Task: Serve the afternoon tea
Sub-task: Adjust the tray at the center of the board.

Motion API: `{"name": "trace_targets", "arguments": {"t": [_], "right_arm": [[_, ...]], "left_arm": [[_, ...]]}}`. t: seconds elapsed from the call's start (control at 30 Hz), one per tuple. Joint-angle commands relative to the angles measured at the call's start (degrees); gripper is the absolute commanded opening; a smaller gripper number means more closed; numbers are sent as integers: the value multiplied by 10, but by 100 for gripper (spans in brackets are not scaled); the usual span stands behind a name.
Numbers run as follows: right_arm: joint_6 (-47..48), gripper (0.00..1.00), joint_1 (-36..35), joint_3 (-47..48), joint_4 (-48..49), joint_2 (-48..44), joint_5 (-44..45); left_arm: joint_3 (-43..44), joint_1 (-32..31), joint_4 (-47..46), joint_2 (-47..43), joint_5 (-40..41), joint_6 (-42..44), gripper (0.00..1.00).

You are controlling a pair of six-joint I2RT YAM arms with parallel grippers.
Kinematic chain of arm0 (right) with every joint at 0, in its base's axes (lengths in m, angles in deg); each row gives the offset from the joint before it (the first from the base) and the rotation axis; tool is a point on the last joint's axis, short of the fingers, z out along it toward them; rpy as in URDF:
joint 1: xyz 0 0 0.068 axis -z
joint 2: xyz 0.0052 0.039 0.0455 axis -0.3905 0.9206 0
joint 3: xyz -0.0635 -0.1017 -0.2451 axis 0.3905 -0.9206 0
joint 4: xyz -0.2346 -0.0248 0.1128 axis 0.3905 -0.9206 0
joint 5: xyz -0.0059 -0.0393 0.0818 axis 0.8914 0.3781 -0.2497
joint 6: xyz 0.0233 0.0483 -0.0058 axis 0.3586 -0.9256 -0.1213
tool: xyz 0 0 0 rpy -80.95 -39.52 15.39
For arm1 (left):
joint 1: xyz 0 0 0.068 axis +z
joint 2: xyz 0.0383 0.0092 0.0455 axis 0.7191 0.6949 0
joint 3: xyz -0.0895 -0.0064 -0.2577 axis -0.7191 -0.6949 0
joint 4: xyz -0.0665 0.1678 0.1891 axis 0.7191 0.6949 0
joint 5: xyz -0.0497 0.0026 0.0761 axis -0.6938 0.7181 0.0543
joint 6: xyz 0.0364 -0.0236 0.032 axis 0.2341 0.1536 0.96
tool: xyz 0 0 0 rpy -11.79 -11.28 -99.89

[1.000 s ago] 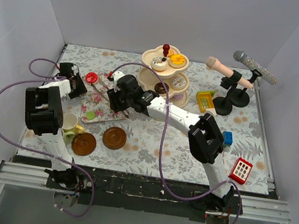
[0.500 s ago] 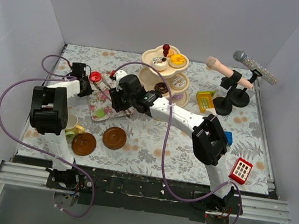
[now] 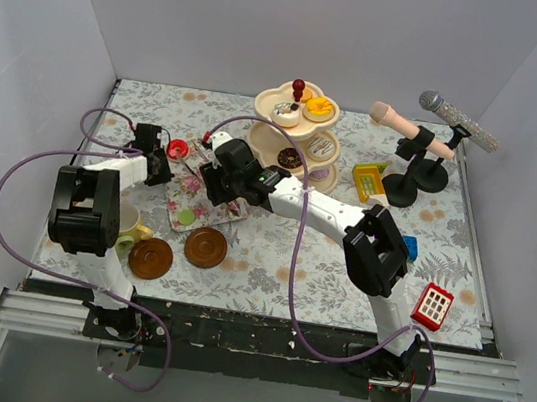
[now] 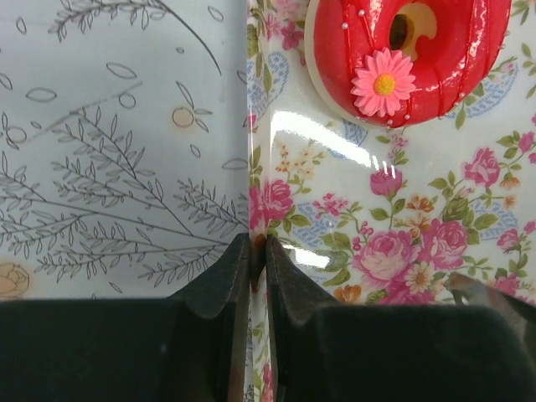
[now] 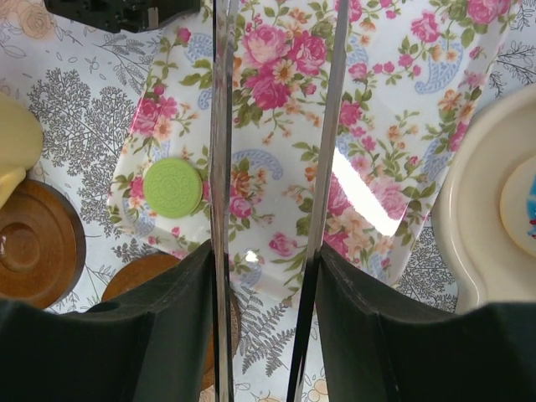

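Note:
My left gripper [image 4: 258, 251] is shut on the left edge of a floral tray [image 4: 377, 209]. A red toy donut with a pink daisy [image 4: 469, 50] lies on the tray just ahead of it. In the top view the left gripper [image 3: 157, 169] is at the tray's far left corner [image 3: 199, 191], beside the donut [image 3: 177, 150]. My right gripper [image 5: 264, 260] is half open around metal tongs [image 5: 222, 126], held above the tray [image 5: 276, 100], where a green cookie [image 5: 173, 188] lies. The cream two-tier stand [image 3: 297, 145] with a red knob [image 3: 298, 86] holds several cakes.
A cream cup [image 3: 124, 218] and a green cup [image 3: 127, 244] stand at the near left beside two brown saucers [image 3: 151, 257] [image 3: 206, 247]. Two microphones on stands [image 3: 419, 143], a yellow block [image 3: 368, 180], a blue block [image 3: 409, 247] and a red block [image 3: 432, 305] are on the right.
My left gripper has moved right and slightly nearer while gripping the tray's edge. The tray, donut and cookie have shifted right with it. My right gripper has stayed over the tray.

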Motion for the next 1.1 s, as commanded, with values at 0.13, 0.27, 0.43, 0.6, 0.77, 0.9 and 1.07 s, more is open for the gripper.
{"name": "trace_targets", "arguments": {"t": [0.13,0.27,0.43,0.6,0.77,0.9,1.07], "right_arm": [[-15,57,-1,4,16,32,-13],[-15,57,-2,26,4,63,-18],[-11,57,2,44,-5,87,-12],[-4,58,4,74,-9,112,-15],[-1,58,9,115,-23,142,-21],[2,57,12,147,-37,164,-22],[6,57,16,189,-51,187,-25]], "left_arm": [[-32,-7,50,-43,-17,11,0],[-36,-7,52,-48,-20,12,0],[-35,-7,52,-51,-24,14,0],[-35,-26,52,-51,-27,14,0],[-36,-28,52,-50,-27,15,0],[-37,-28,52,-53,-23,15,0],[-39,-30,52,-55,-20,16,0]]}}
